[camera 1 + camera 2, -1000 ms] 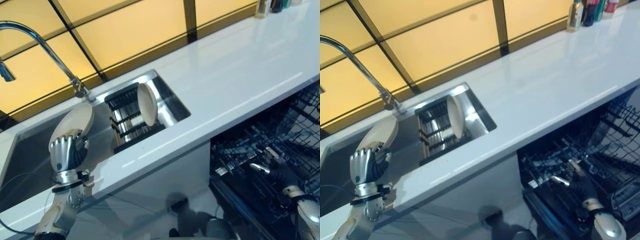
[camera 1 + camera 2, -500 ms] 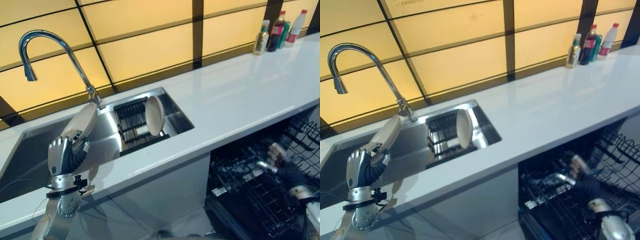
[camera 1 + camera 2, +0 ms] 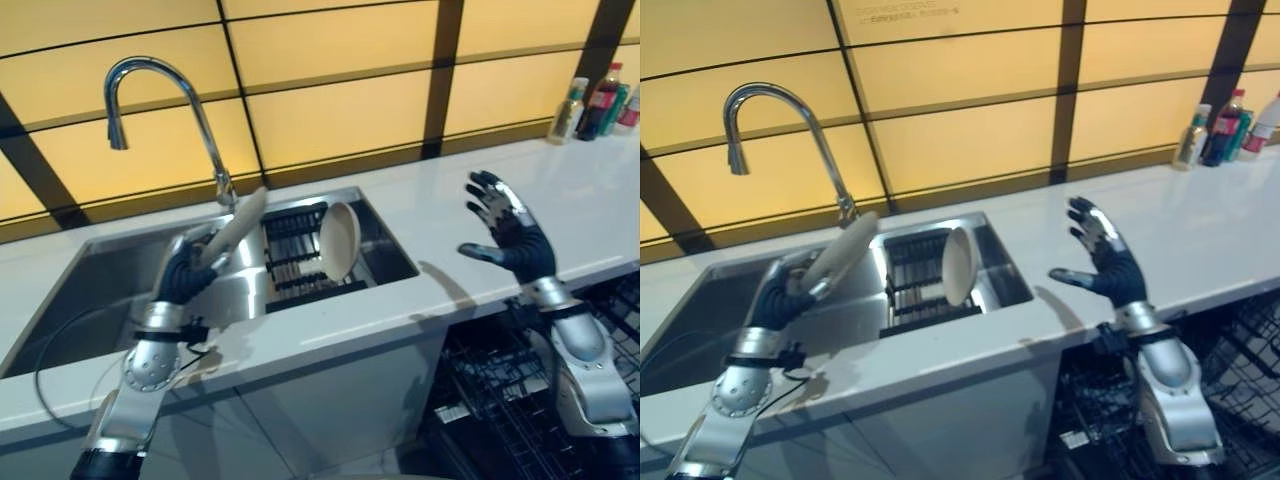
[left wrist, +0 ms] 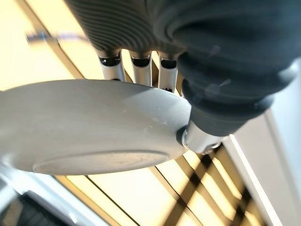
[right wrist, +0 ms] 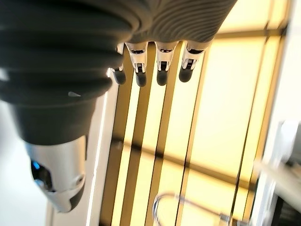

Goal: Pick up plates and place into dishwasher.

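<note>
Left hand (image 3: 185, 272) clamped on tilted plate (image 3: 236, 222) over sink (image 3: 110, 275); fingers partly hidden behind plate. Second plate (image 3: 339, 240) upright in rack at 3 o'clock. Right hand (image 3: 510, 232) spread wide above worktop (image 3: 440, 210), holding nothing.

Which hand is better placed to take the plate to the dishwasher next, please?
Probably the right hand: it is open and empty above the counter, beside the dishwasher rack. The left hand holds the plate over the sink, farther away.

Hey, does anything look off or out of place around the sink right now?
Nothing stands out. The left hand holds one plate tilted over the sink; another plate stands upright in the rack.
</note>
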Tool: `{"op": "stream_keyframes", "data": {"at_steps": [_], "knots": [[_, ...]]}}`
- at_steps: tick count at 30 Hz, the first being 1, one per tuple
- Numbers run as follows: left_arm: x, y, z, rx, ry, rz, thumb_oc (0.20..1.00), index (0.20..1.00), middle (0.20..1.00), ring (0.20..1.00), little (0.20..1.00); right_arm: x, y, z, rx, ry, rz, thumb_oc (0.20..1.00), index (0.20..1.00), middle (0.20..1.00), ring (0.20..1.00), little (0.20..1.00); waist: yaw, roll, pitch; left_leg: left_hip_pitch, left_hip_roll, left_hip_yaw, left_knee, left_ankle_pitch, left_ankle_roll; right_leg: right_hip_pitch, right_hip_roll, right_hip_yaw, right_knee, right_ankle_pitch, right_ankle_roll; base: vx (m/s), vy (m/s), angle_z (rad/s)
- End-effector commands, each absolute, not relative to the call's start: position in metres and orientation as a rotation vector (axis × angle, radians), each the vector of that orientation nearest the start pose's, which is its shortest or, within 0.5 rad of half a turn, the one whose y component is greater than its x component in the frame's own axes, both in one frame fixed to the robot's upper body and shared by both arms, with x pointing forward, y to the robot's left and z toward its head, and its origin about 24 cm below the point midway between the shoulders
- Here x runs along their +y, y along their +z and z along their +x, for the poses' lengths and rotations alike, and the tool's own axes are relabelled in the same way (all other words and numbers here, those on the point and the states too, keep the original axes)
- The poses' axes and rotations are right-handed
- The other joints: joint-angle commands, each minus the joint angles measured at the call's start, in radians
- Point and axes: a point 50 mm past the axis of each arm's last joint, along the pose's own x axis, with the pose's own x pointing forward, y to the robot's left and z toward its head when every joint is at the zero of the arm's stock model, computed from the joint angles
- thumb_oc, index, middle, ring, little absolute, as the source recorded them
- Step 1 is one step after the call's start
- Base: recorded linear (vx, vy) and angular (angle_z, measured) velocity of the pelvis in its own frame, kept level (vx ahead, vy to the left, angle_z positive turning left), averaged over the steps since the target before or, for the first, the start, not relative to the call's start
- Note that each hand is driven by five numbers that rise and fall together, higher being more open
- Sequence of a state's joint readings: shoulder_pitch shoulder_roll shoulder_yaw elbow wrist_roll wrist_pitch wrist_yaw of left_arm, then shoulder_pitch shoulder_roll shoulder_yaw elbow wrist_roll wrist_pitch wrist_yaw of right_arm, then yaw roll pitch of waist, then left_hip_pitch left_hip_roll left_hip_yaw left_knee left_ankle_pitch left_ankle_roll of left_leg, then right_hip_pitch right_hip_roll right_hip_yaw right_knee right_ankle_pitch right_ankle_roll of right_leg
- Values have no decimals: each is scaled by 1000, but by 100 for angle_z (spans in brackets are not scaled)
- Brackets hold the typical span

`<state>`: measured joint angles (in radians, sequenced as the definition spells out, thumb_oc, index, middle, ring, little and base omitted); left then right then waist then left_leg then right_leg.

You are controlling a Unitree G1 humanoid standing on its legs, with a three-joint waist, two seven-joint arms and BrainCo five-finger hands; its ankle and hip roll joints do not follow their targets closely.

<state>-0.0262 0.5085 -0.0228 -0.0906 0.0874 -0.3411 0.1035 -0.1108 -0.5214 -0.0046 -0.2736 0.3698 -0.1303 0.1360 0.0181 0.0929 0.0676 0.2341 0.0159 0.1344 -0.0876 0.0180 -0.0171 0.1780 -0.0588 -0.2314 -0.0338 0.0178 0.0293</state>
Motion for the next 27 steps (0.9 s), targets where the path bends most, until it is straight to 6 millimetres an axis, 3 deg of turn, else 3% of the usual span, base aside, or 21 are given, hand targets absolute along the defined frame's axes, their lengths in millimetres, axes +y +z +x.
{"op": "stream_keyframes", "data": {"at_steps": [1,10,14,22,27], "knots": [[196,165,259,-632,-242,510,200,200,200,200,200,-184,189,267,-600,288,-172,1000,1000,1000,1000,1000,30,-59,-33,-20,-25,-13,0,-84,2,15,-55,3,-50,-18,107,-10,-13,6],[155,167,260,-548,-774,198,200,200,200,200,200,-164,178,278,-536,353,-172,1000,1000,1000,1000,1000,34,-62,-43,-21,-28,-6,0,-95,7,13,-54,-6,-53,-18,104,-3,-1,3],[143,166,258,-514,-922,157,200,200,200,200,200,-161,174,281,-513,359,-178,1000,1000,1000,1000,1000,31,-61,-47,-21,-30,-3,0,-98,9,10,-56,-7,-53,-17,105,0,0,0],[148,170,261,-503,-929,137,200,200,200,200,200,-162,171,282,-463,402,-178,1000,1000,1000,1000,1000,27,-62,-53,-25,-35,-1,0,-103,14,1,-57,-1,-53,-17,108,0,0,0],[152,169,261,-498,-927,136,200,200,200,200,200,-145,152,280,-295,672,-163,1000,1000,1000,1000,1000,30,-69,-56,-28,-37,2,0,-102,16,-2,-59,-3,-53,-16,108,0,0,0]]}}
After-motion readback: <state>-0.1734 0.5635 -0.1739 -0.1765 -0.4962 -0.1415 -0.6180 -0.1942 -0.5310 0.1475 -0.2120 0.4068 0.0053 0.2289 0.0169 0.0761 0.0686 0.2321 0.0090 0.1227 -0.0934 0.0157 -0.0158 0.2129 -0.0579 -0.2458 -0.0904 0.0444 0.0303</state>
